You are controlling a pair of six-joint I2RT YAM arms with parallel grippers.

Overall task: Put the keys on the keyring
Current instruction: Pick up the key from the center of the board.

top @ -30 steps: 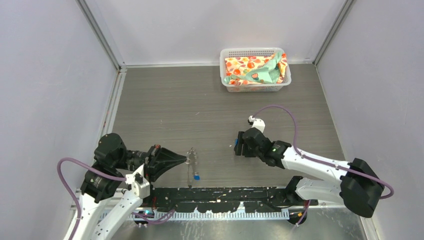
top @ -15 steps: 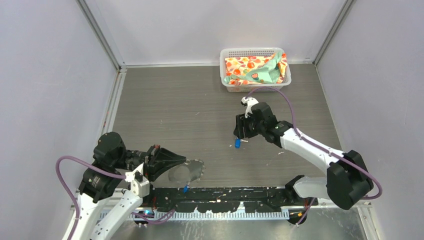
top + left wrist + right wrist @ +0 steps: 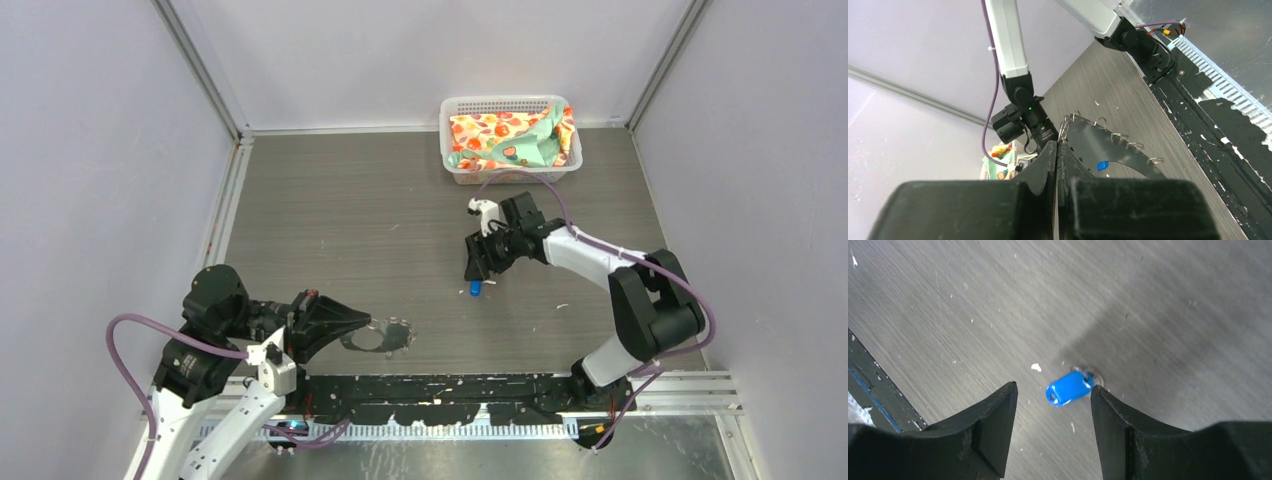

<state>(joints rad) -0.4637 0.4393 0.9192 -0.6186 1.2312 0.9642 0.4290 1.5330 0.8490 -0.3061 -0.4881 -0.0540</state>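
Left gripper (image 3: 372, 322) pinches the keyring (image 3: 388, 337), earlier edge-on, now flatter, at the 6 o'clock edge of the table (image 3: 330, 210); right gripper (image 3: 478, 270), spread, hovers over a key (image 3: 475, 289), open tabletop around.

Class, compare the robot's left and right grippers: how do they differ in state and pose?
The left gripper has its fingers shut on the edge of the keyring; the right gripper has its fingers apart and holds nothing. The left gripper points sideways along the table; the right gripper points down at a blue key lying loose on the table below the gap. Both have black fingers.
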